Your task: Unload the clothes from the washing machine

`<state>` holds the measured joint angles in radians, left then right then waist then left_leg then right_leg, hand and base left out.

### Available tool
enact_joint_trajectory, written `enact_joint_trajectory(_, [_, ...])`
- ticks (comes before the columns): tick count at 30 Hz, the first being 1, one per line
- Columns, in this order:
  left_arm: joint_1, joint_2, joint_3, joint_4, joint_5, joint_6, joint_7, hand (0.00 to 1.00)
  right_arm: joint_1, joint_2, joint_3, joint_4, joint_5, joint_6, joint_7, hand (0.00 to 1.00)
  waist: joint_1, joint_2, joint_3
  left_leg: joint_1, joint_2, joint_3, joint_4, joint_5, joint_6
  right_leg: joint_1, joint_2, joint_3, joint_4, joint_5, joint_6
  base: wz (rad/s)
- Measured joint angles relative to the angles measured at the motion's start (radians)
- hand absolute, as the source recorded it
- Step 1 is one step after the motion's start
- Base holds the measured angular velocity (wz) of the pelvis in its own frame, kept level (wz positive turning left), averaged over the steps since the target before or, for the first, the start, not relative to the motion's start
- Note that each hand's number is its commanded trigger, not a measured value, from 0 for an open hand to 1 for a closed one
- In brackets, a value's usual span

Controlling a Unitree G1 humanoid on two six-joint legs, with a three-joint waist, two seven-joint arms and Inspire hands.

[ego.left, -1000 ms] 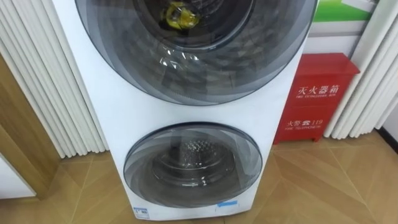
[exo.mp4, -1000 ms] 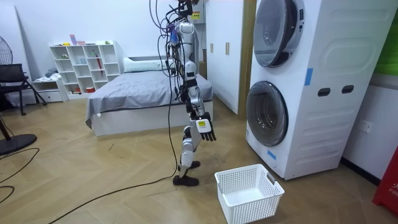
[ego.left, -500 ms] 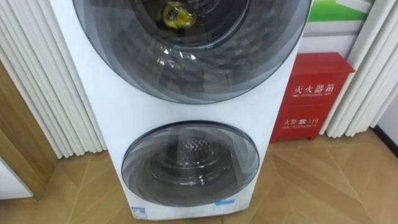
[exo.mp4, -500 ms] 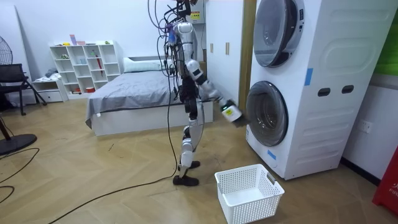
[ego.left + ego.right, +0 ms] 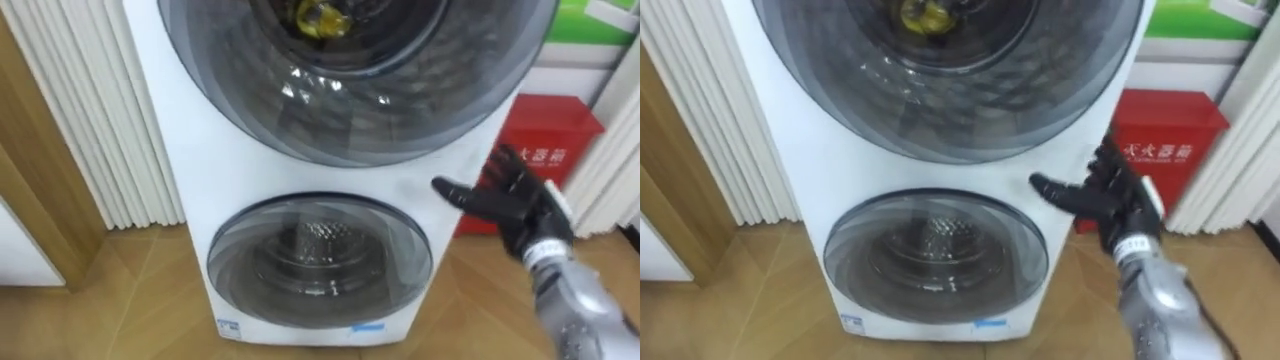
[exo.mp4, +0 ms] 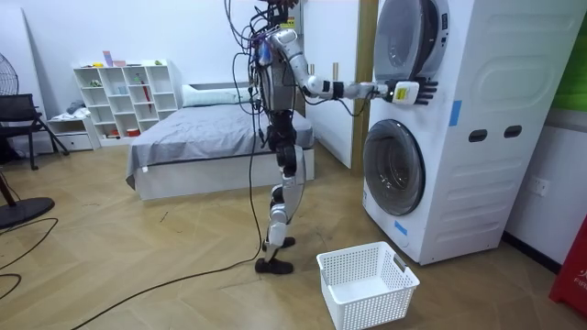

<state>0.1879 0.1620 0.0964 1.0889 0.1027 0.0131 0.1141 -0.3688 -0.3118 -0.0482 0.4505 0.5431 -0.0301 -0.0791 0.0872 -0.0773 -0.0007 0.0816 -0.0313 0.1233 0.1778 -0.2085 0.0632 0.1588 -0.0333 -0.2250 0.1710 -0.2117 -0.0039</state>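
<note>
Robot hand (image 5: pixel 522 208), right, fingers spread, outstretched near washing machine (image 5: pixel 190 190)

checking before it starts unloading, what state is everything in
upper door: shut
lower door: shut
yellow cloth: inside, behind the upper door's glass
right hand: open, fingers spread, by the upper door's lower right
basket: empty, upright on the floor

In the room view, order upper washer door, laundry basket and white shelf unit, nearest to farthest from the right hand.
1. Upper washer door, beside the right hand.
2. Laundry basket, floor below.
3. White shelf unit, far wall.
</note>
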Motion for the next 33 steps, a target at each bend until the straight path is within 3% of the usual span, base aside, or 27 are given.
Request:
enact_joint_trajectory(5, [0.001,0.009,0.0,-0.001,0.033,0.018,-0.001,0.0,-0.008,-0.018,-0.003,-0.075,-0.013,0.0,-0.05,0.0,0.007,-0.004,0.0018,0.003,0.008,-0.078,-0.015,0.009,-0.01,-0.026,0.003,-0.049,0.046,-0.007,0.009,0.08])
enact_joint_trajectory(6, [-0.003,0.012,0.001,-0.002,0.034,0.019,0.0,0.0,-0.011,-0.018,-0.005,-0.075,-0.028,0.0,-0.057,0.0,0.031,-0.005,0.0021,0.003,0.017,-0.145,-0.014,0.01,-0.012,-0.056,0.01,-0.04,0.024,-0.02,0.011,-0.65])
enact_joint_trajectory(7, [-0.002,0.011,0.023,0.002,0.05,0.023,0.0,0.0,-0.029,-0.017,-0.002,-0.079,-0.046,0.003,-0.053,0.0,0.055,-0.009,0.0061,-0.004,0.025,-0.191,-0.01,0.006,-0.021,-0.107,0.011,-0.032,-0.032,0.045,-0.029,-0.62])
enact_joint_trajectory(8, [0.003,0.008,0.031,0.004,0.059,0.029,0.001,0.0,-0.028,-0.018,-0.001,-0.083,-0.052,0.003,-0.054,0.0,0.046,-0.005,0.0009,-0.008,0.031,-0.206,-0.011,0.006,-0.032,-0.099,0.013,-0.054,-0.028,0.066,-0.03,-0.21])
enact_joint_trajectory(9, [0.007,0.007,0.041,0.004,0.07,0.04,-0.001,0.0,-0.039,-0.023,-0.002,-0.084,-0.056,0.003,-0.066,0.0,0.023,-0.008,0.0021,-0.011,0.034,-0.199,-0.017,0.012,-0.048,-0.09,0.015,-0.085,-0.031,0.076,-0.034,0.33])
enact_joint_trajectory(10, [0.013,0.007,0.043,0.004,0.077,0.054,-0.009,0.0,-0.045,-0.04,-0.005,-0.085,-0.06,0.003,-0.078,0.0,0.016,-0.009,0.0022,-0.01,0.04,-0.156,-0.027,0.014,-0.051,-0.088,0.017,-0.082,-0.03,0.076,-0.034,0.3])
enact_joint_trajectory(12, [0.01,0.01,0.043,-0.004,0.088,0.058,-0.012,0.0,-0.059,-0.053,-0.002,-0.084,-0.06,0.006,-0.073,0.0,0.015,-0.018,0.0074,-0.011,0.043,-0.114,-0.029,0.019,-0.05,-0.088,0.02,-0.077,-0.032,0.076,-0.034,0.04])
enact_joint_trajectory(16, [0.009,0.01,0.042,-0.007,0.09,0.074,-0.011,0.0,-0.1,-0.054,-0.004,-0.085,-0.033,0.026,-0.084,0.0,0.002,-0.035,0.0024,-0.008,0.038,-0.111,-0.029,0.019,-0.05,-0.088,0.018,-0.078,-0.034,0.075,-0.032,0.0])
enact_joint_trajectory(26, [0.014,0.02,0.034,-0.008,0.098,0.077,-0.008,0.0,-0.159,-0.058,-0.006,-0.085,-0.041,0.029,-0.114,0.0,-0.018,-0.033,0.0034,-0.018,0.036,-0.101,-0.025,0.019,-0.049,-0.087,0.016,-0.084,-0.033,0.074,-0.03,0.03])
enact_joint_trajectory(33, [0.018,0.02,0.035,-0.009,0.098,0.092,-0.008,0.0,-0.159,-0.058,-0.006,-0.086,-0.088,0.029,-0.091,0.0,-0.01,-0.027,0.0033,-0.02,0.036,-0.1,-0.026,0.018,-0.041,-0.092,0.017,-0.079,-0.028,0.073,-0.032,0.0])
